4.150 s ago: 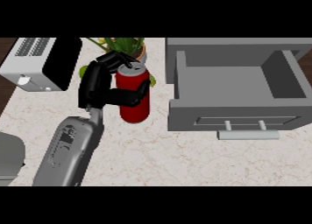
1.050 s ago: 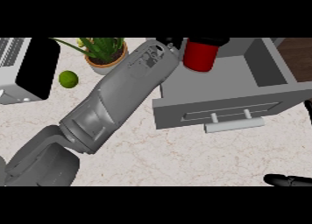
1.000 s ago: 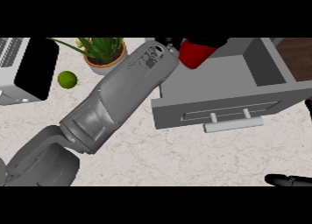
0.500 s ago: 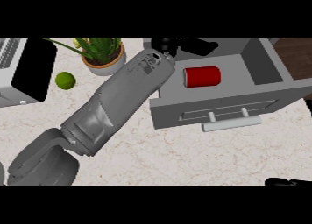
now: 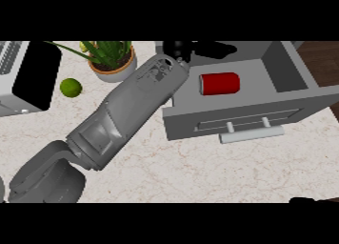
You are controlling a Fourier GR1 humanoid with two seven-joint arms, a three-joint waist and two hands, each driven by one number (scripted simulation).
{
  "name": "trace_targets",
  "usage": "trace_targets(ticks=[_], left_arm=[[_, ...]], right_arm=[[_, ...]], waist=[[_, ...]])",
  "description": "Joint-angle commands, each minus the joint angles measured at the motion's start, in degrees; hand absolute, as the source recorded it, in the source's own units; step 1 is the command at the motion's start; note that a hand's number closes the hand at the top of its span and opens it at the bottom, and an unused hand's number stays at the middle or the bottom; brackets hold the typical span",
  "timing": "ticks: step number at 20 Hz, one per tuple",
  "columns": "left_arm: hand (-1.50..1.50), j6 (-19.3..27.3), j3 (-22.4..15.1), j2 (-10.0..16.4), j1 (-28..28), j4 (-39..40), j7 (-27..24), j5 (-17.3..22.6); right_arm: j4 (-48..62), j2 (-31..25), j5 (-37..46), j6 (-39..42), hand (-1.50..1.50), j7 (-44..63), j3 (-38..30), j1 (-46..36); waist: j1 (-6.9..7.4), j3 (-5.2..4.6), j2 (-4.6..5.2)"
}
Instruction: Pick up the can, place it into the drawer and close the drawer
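Shows the can [image 5: 220, 84] lying on its side inside the open drawer [image 5: 190, 123], right of centre in the upper frame, touched by nothing. Finds the left hand [image 5: 200, 48] just above it at the drawer's back wall, fingers relaxed and apart, pinching nothing. Leaves the right hand [image 5: 320, 200] as a dark sliver at the lower right edge, state unreadable. Points to placing as done and closing as the step in hand. Calls for lifting the left hand clear, then pushing the front panel at its handle [image 5: 251, 135] toward the upper frame.
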Motion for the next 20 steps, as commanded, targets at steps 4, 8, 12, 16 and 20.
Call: trace_targets(ticks=[4, 8, 12, 16, 20], left_arm=[[-1.5, 1.37, 0.06, -0.01, 0.14, -1.92, -0.82, 3.62], [-1.5, 1.31, 0.8, -0.01, 0.62, -4.3, -2.92, 6.16], [-1.5, 2.08, -0.04, -0.01, -1.98, -4.66, -2.05, 6.76], [-1.5, 2.89, 0.43, -0.01, -3.32, -3.79, -1.78, 7.69], [-1.5, 4.07, -0.7, -0.01, -1.12, -5.35, -2.03, 7.21]], right_arm=[[-3.85, -3.35, 9.15, 0.59, -1.5, -2.12, 3.17, -1.11], [-2.58, -4.68, 15.01, -0.17, -1.5, -4.26, 4.44, -2.19], [-0.17, -6.03, 24.77, -2.09, -1.5, -3.51, 8.59, -6.23], [3.51, -8.65, 33.63, -2.99, -1.5, -6.14, 11.17, -6.89], [6.64, -10.24, 43.41, -4.91, -1.5, -5.28, 14.57, -8.01]], waist=[[0.51, -0.05, -0.17], [1.98, -0.05, -0.4], [3.79, -0.09, -0.63], [4.3, -0.05, -0.66], [5.96, -0.1, -1.26]])
